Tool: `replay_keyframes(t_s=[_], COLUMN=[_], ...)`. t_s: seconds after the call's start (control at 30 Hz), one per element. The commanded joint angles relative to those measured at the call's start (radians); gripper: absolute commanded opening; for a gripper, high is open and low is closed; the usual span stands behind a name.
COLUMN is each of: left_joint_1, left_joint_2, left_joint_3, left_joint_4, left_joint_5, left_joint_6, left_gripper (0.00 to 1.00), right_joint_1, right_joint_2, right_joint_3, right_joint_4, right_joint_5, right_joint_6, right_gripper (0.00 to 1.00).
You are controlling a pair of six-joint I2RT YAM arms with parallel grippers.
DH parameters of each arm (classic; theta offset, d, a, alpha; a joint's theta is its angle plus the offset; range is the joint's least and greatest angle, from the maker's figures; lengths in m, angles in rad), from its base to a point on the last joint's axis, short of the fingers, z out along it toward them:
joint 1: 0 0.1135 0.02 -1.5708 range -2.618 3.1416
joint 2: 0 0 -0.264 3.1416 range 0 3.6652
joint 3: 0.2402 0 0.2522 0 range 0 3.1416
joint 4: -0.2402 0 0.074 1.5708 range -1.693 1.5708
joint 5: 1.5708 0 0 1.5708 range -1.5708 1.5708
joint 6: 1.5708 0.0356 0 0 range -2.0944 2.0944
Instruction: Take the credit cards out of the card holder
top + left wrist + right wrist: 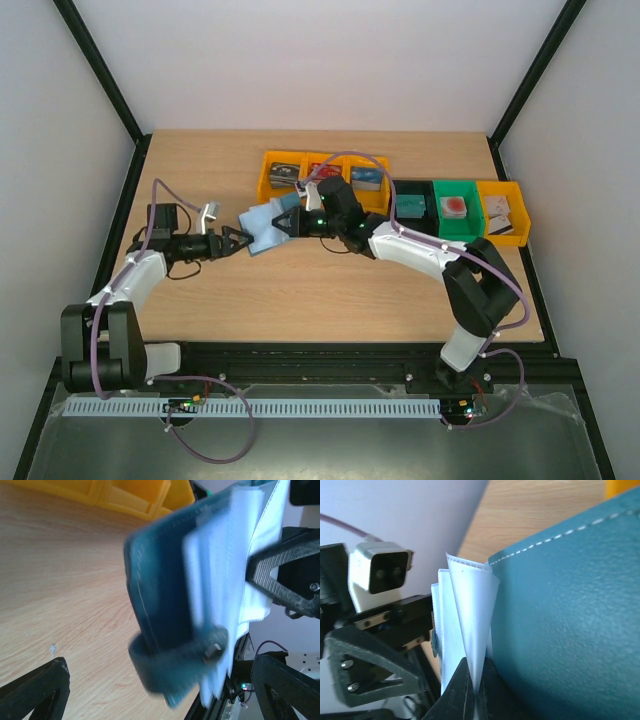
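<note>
- The holder, teal with white leaves, is held over the table at centre frame, just below the yellow bins.
- The right gripper is clamped on one white leaf at the holder's right edge.
- The left gripper has its fingers apart, at the holder's left edge.
- The cards inside cannot be made out.
</note>
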Motion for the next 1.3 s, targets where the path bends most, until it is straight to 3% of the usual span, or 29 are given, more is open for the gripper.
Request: replay_keyframes(t_s=[0.0,0.1,0.17,0.3,0.4,0.43,0.53,0.63,0.8,1.0,1.13,1.27], left_joint_1=[0.004,0.004,0.004,0.002,0.001,0.002,0.002,0.001,-0.008,-0.154,-0.309,-0.373], left_joint_2=[0.004,0.000,-0.007,-0.030,-0.034,-0.035,-0.034,-0.035,-0.019,0.101,0.256,0.430], left_joint_3=[0.071,0.077,0.073,0.068,0.075,0.079,0.090,0.105,0.166,0.240,0.322,0.421], left_joint_4=[-0.069,-0.071,-0.070,-0.071,-0.079,-0.083,-0.103,-0.116,-0.163,-0.255,-0.375,-0.471], left_joint_5=[0.085,0.150,0.189,0.242,0.266,0.267,0.275,0.187,-0.032,-0.079,-0.124,-0.200], left_joint_6=[0.096,0.099,0.109,0.125,0.130,0.131,0.143,0.127,0.123,0.152,0.228,0.286], left_gripper=[0.99,0.98,0.87,0.34,0.05,0.03,0.02,0.02,0.02,0.02,0.02,0.02], right_joint_1=[-0.012,-0.013,-0.014,-0.015,-0.015,-0.016,-0.039,-0.085,-0.095,-0.127,-0.181,-0.251], right_joint_2=[-0.016,-0.042,-0.056,-0.057,-0.050,-0.047,-0.052,-0.060,-0.079,-0.152,-0.212,-0.285], right_joint_3=[-0.054,-0.067,-0.079,-0.086,-0.086,-0.087,-0.104,-0.131,-0.033,-0.033,-0.067,-0.093], right_joint_4=[0.262,0.306,0.321,0.346,0.354,0.352,0.318,0.206,-0.123,-0.259,-0.308,-0.346], right_joint_5=[-0.172,-0.209,-0.218,-0.244,-0.252,-0.251,-0.227,-0.102,0.066,0.208,0.290,0.378], right_joint_6=[0.090,0.076,0.066,0.070,0.074,0.071,0.038,-0.024,-0.288,-0.375,-0.336,-0.298], right_gripper=[0.02,0.02,0.02,0.02,0.01,0.02,0.02,0.21,0.46,0.50,0.51,0.52])
